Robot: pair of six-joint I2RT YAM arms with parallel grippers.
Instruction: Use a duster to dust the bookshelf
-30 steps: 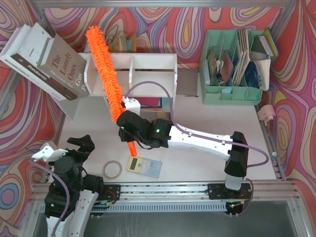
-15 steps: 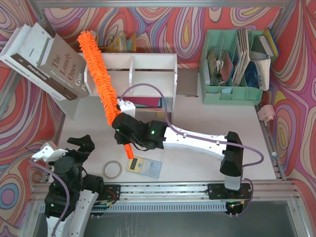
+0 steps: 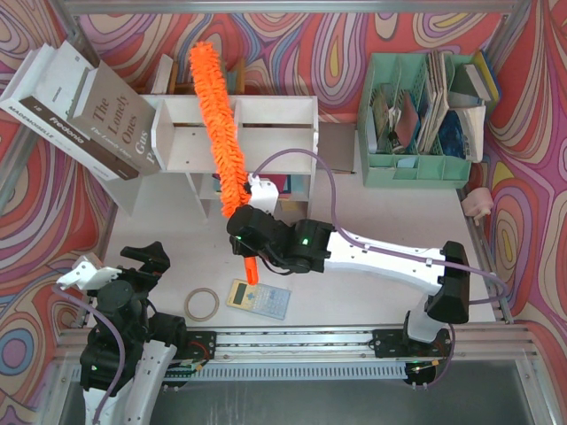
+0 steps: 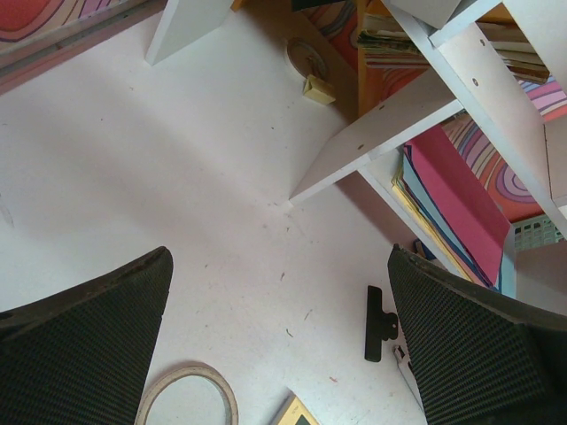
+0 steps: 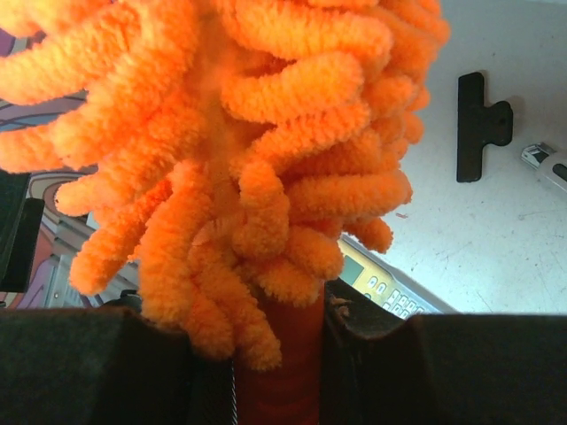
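The duster (image 3: 217,115) lies slantwise over the top board of the bookshelf (image 3: 266,111). Its fluffy head runs from just in front of the shelf's near edge out past the far edge, left of the middle. From above I cannot tell whether the strands actually press on the board or float over it, so one risk is a sweep that cleans nothing. The right gripper (image 3: 241,221) has its fingers clamped on the thin orange handle right where the fluff begins, and the wrist view shows the pads tight on either side of it (image 5: 279,354). That is a small hold on a long, top-heavy tool. If the head drags or catches on a divider or the board's edge, I'd expect the handle to twist or slide in the grip. A wide swing to the left could clip the big books (image 3: 89,111) leaning off the shelf's left end and tip them. Bearing down too hard might shove the shelf itself. The handle's free end points down near the calculator (image 3: 257,297), which a low pull-back could nudge. The left gripper (image 3: 146,258) sits well away at the near left, fingers spread wide over the bare table (image 4: 177,177), near the tape roll (image 3: 202,304).
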